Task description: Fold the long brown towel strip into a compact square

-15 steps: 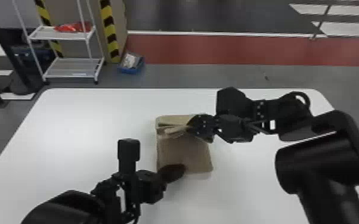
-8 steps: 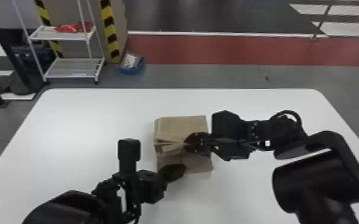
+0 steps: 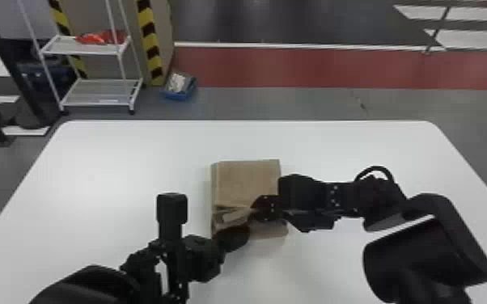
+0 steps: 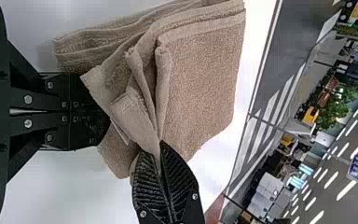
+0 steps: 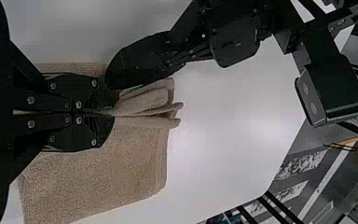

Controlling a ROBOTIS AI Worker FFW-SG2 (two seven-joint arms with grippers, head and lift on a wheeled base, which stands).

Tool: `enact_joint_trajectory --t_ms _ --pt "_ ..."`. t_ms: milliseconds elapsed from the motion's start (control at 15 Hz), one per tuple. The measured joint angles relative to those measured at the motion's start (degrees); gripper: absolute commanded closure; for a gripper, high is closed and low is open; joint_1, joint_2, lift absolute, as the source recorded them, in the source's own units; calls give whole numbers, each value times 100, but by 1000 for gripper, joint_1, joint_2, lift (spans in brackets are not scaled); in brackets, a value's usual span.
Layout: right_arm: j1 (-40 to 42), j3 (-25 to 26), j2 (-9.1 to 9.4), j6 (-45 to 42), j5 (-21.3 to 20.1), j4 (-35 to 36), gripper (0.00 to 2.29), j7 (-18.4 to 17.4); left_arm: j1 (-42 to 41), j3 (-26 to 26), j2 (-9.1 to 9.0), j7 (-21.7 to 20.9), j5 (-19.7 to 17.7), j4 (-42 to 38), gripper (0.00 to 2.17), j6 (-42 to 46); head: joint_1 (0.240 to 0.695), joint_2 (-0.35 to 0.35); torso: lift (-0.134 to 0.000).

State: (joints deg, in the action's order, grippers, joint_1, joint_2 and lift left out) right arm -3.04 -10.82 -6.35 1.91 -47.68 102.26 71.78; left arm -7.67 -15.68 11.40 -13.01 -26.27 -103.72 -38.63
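— What takes up most of the head view?
— The table (image 3: 113,161), a smooth, matte white top with rounded far corners. A jointed black arm (image 3: 400,258) enters from the lower right, another (image 3: 89,285) from the lower left.
— And behind?
— A white rack (image 3: 97,93) with thin posts and two shelves, at the upper left.
— Where's the brown towel (image 3: 246,182)?
— On the table, just below the centre of the frame. It's a thick, roughly square stack of looped terry, its upper part flat, its lower part rumpled. The left wrist view shows rounded layers and a smoother woven hem.
— The hands?
— The right hand (image 3: 255,207) reaches over the towel's lower part, its ridged, leaf-shaped fingers pinching a bunched flap (image 4: 137,109) of the cloth. The left hand (image 3: 243,235) is at the towel's lower edge, fingers pressed together; I can't tell whether any cloth is between them.
— What's that flap like?
— Narrow and pleated, with soft, rolled edges standing up from the flatter pile.
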Motion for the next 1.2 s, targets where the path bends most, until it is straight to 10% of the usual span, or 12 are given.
enact_joint_trajectory --t_ms 800,1067,1200 --pt "306 259 76 -176 82 94 1430 3 -174 60 18 1 23 -185 1801 -1 695 -28 -124" --pt "330 295 74 -221 142 112 262 -7 -182 24 12 9 52 -192 1801 -17 695 -33 -124" --pt "348 339 74 -217 266 178 22 36 -182 23 11 9 55 -192 1801 -18 695 -32 -124"
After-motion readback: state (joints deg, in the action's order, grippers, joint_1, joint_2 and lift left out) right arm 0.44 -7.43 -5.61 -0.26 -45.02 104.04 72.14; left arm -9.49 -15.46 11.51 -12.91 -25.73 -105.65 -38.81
